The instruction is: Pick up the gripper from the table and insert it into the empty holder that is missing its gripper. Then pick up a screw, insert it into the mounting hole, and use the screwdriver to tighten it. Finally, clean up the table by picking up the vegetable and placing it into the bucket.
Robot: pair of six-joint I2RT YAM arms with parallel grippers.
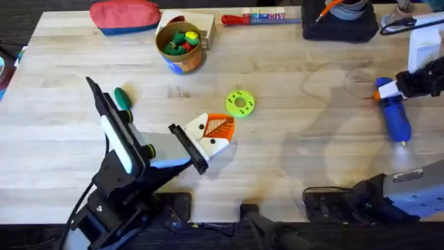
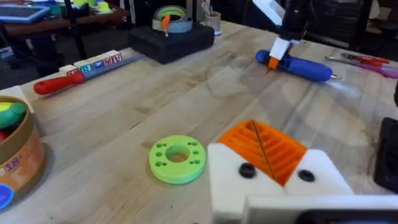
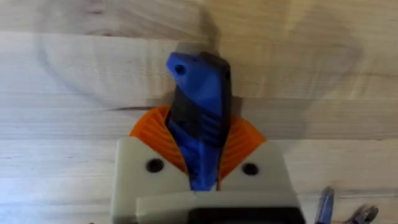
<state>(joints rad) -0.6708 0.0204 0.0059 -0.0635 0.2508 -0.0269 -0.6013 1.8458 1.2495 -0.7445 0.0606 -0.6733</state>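
Screwdriver (image 1: 395, 115) lies at the surface's (image 1: 298, 160) right side, and your right hand (image 3: 202, 168) clamps its blue body between the orange pads. Your left hand (image 1: 214, 135) sits mid-surface beside the green disc (image 1: 240, 103), fingers pressed together. Cucumber (image 1: 123, 97) lies left; bucket (image 1: 180, 45) stands at the back.

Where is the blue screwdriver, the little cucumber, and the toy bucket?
screwdriver (image 1: 397, 119): overhead view, on its blue body.
cucumber (image 1: 123, 97): overhead view, on its green middle.
bucket (image 1: 164, 47): overhead view, on its brown rim.
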